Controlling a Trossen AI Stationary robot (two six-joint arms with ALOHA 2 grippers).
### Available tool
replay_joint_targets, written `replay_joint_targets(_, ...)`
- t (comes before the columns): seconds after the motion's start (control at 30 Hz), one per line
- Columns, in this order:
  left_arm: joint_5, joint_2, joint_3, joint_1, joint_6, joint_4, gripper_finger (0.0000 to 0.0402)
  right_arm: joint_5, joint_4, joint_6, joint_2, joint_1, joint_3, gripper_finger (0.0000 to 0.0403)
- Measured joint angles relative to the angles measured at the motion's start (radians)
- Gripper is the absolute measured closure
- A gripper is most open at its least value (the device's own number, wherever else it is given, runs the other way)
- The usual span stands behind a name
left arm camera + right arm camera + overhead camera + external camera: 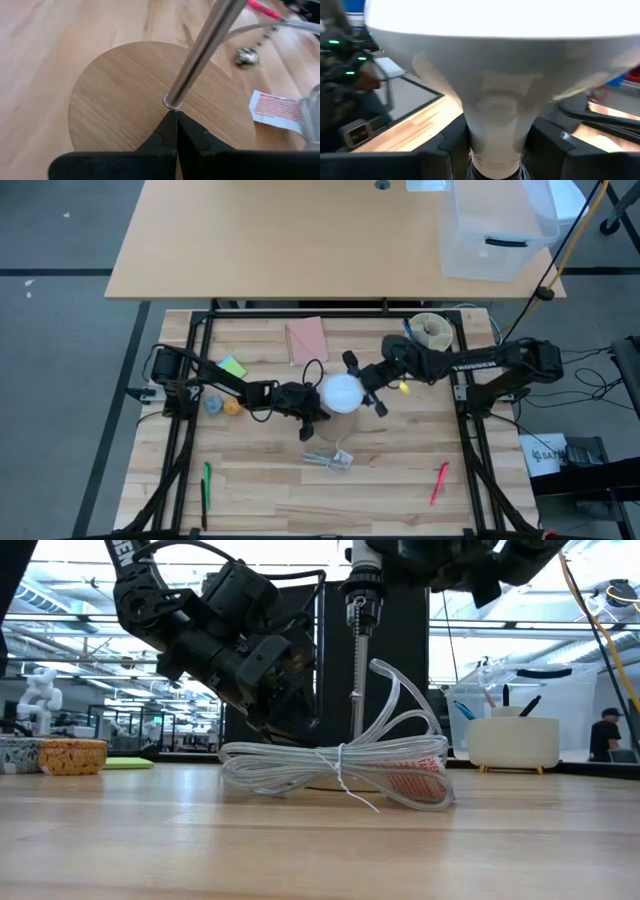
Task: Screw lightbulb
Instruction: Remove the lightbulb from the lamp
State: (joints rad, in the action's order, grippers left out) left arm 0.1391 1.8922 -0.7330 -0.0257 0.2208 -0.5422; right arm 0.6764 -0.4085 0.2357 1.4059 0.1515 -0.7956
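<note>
The white lightbulb (342,392) hangs dome up over the lamp stand at the table's middle, with my right gripper (363,383) shut on it from the right. The stand is a round wooden disc (120,100) with an upright metal rod (357,680) rising from it. Whether the bulb's screw base (495,167) sits in the socket at the rod's top I cannot tell. My left gripper (175,114) comes in from the left, shut, with its tips on the disc at the rod's foot. My left gripper presses its shut fingertips (169,125) down on the wooden disc's top face (150,112), right beside the rod's foot. It slants down from the table's left side. The disc lies flat on the table. My right gripper pinches the bulb's narrow neck (495,120) between its two fingers (452,145), just above the screw base. The fingers reach in about level from the table's right side. The bulb stands upright, dome up, held well above the table.
A bundled clear cord (340,765) with a red-printed label lies on the table near the disc. A pink pad (307,340), a green note (232,367), a cream holder (432,330), a green pen (207,485) and a red pen (438,482) lie around.
</note>
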Motion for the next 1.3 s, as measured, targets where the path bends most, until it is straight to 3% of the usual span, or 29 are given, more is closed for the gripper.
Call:
replay_joint_targets(0.23,0.045,0.002,0.000,-0.003,-0.028,-0.057,0.0402,0.192,-0.037,0.031,0.003,0.066,0.003,0.0258)
replay_joint_targets(0.47,0.053,0.039,0.000,-0.002,-0.034,-0.115,0.0402,0.210,-0.081,0.027,0.007,0.076,0.005,0.0251)
replay_joint_targets(0.77,0.094,0.258,-0.004,-0.002,0.035,-0.504,0.0401,0.252,-0.115,0.011,0.008,0.076,0.008,0.0253)
replay_joint_targets(1.13,0.093,0.265,-0.012,0.012,0.081,-0.491,0.0401,0.291,-0.129,0.017,0.008,0.077,0.008,0.0252)
replay_joint_targets(1.3,0.091,0.265,-0.012,0.012,0.085,-0.491,0.0401,0.242,-0.140,-0.033,0.008,0.076,0.007,0.0241)
